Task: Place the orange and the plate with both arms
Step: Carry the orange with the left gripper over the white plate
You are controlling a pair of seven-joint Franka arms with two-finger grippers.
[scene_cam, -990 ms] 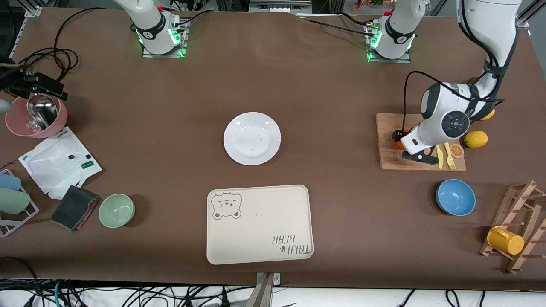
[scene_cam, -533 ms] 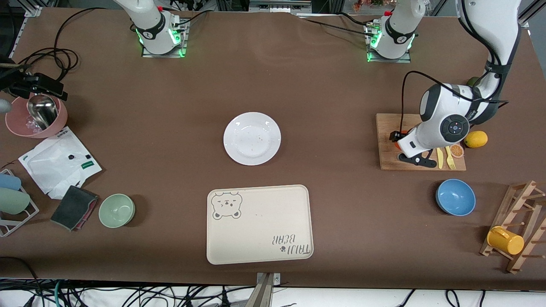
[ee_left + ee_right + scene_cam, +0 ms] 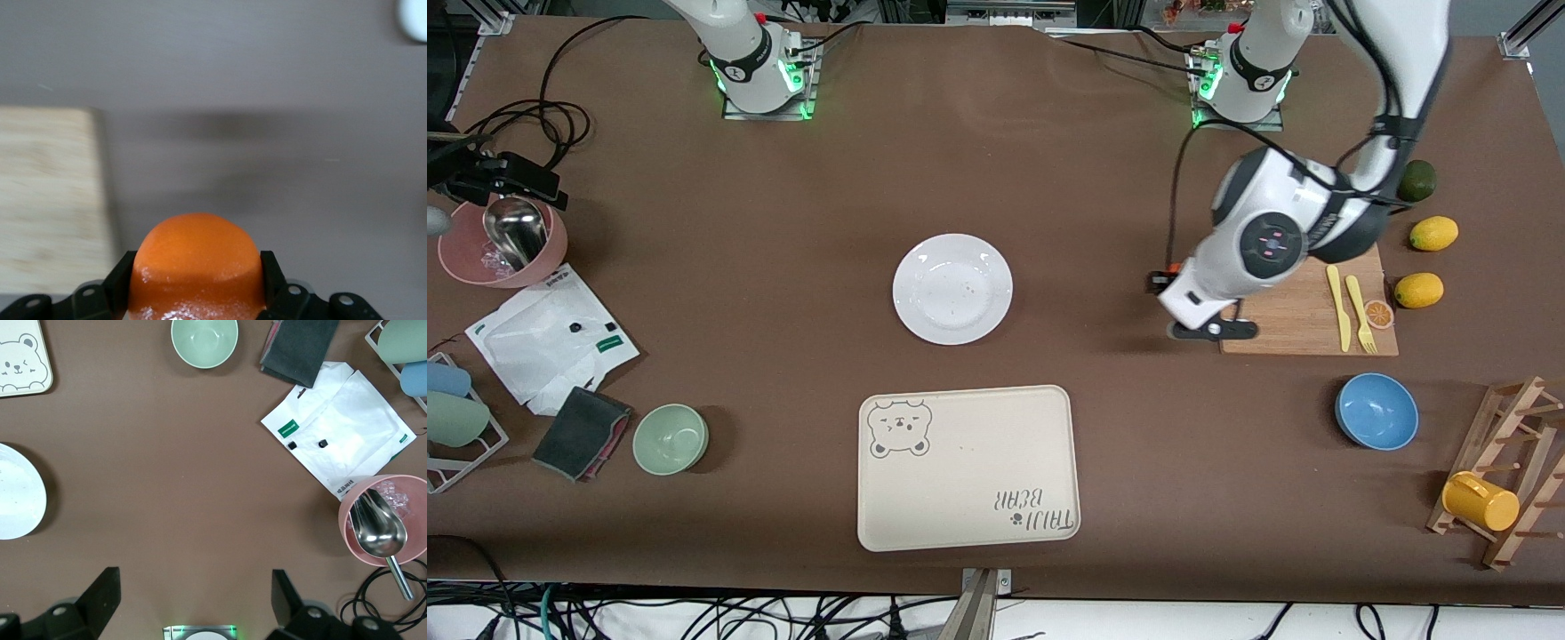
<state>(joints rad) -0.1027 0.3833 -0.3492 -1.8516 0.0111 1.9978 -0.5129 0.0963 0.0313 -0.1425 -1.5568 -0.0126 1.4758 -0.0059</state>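
Right gripper: waiting up high over the table at the right arm's end, fingers spread wide, holding nothing. Under it in the right wrist view are a pink bowl with a metal scoop in it, a white packet beside that, and a green bowl nearer the front camera.

The plate sits on the bare table mid-way along, nothing on it. A cream bear-print tray lies nearer the front camera than the plate, apart from it.

Left gripper: my fingers are clamped on the orange, one pad on each side, and the fruit fills the gap. I'm up in the air over brown table just off the edge of the wooden cutting board, on its plate side. The plate is well apart from me; it is out of the left wrist view. The front view hides most of the orange under my wrist.

On the board: a yellow knife, a yellow fork and an orange slice. A blue bowl sits nearer the front camera than the board. Two lemons lie just off the board toward the left arm's end.
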